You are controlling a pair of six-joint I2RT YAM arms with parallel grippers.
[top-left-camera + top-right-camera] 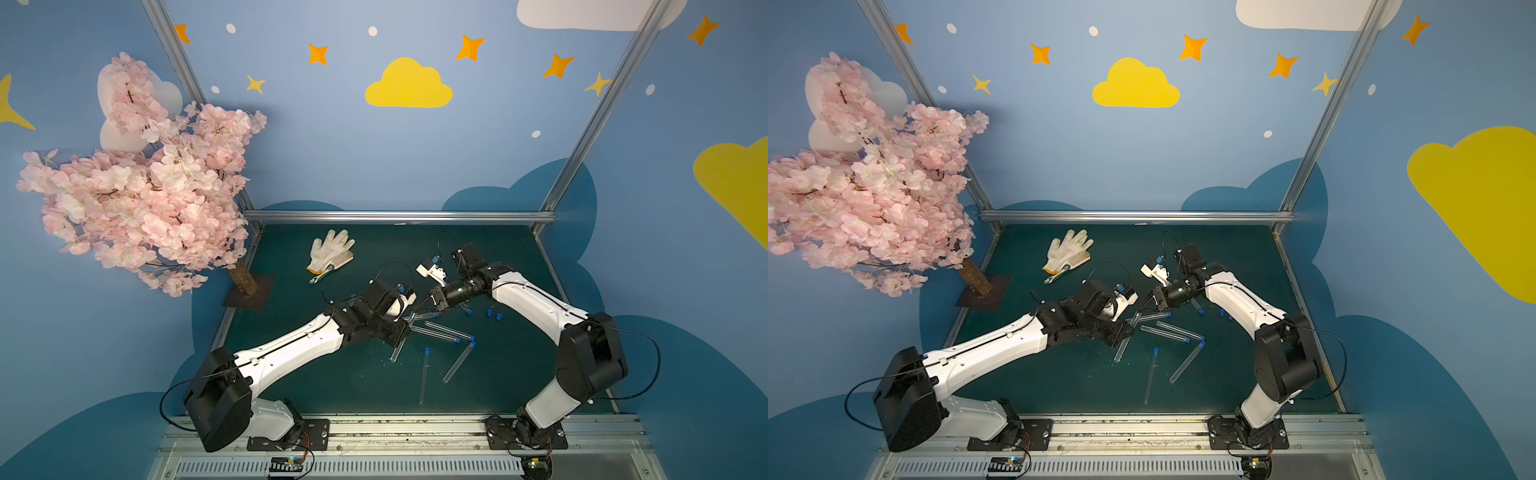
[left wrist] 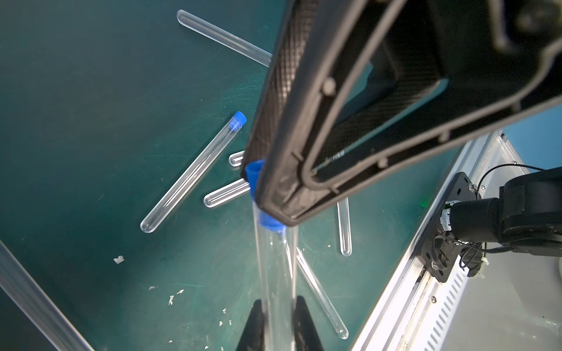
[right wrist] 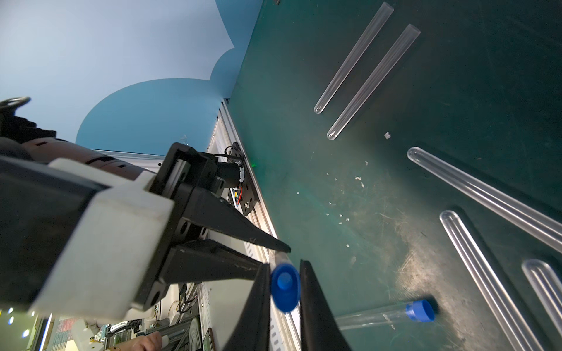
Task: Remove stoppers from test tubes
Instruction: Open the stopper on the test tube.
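A clear test tube (image 2: 275, 267) is held off the green mat (image 1: 353, 374), with my left gripper (image 2: 279, 301) shut on its body. Its bright-blue stopper (image 3: 285, 287) sits pinched between the jaws of my right gripper (image 3: 285, 264), which is shut on it. In both top views the two grippers meet over the middle of the mat, left gripper (image 1: 409, 328) (image 1: 1129, 328) to the left and slightly in front of the right gripper (image 1: 417, 311) (image 1: 1144, 305). Stoppered tubes (image 1: 446, 330) (image 1: 459, 359) (image 1: 424, 374) lie below them. A bare tube (image 1: 398, 351) lies there too.
Loose blue stoppers (image 1: 493, 313) lie under the right arm. A white glove (image 1: 330, 253) rests at the back of the mat. The pink blossom tree (image 1: 137, 178) stands on a base (image 1: 249, 291) at the left edge. A metal rail (image 1: 395, 428) runs along the front.
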